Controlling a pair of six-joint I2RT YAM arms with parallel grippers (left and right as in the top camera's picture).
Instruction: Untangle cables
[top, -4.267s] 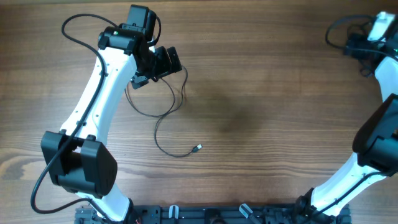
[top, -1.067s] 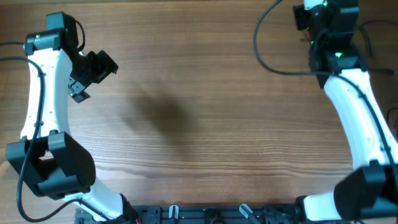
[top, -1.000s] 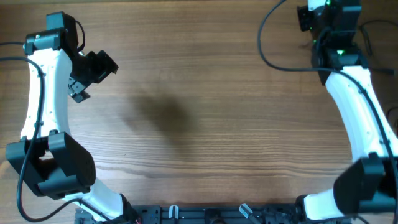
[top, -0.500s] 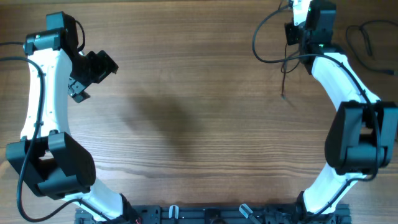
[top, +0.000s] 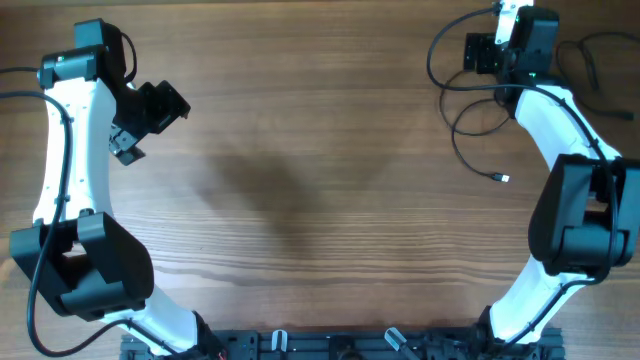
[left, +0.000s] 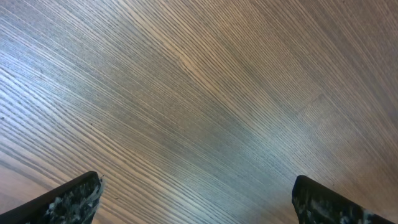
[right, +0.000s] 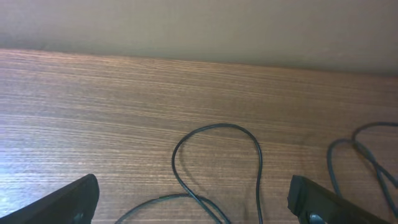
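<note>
Wooden table (top: 320, 200), seen from above. A thin black cable (right: 217, 126) lies on it in loose loops near the far right corner, its plug (top: 503, 178) lying free. The right pincer (right: 193, 202) hovers over the loops, fingers wide apart, holding nothing. The left pincer (left: 199, 202) gapes empty over bare wood at far left.

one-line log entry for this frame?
task: untangle | left gripper: open, empty, over bare table | right gripper: open, empty | cable: loose loop on table ahead of right gripper, ungripped
</note>
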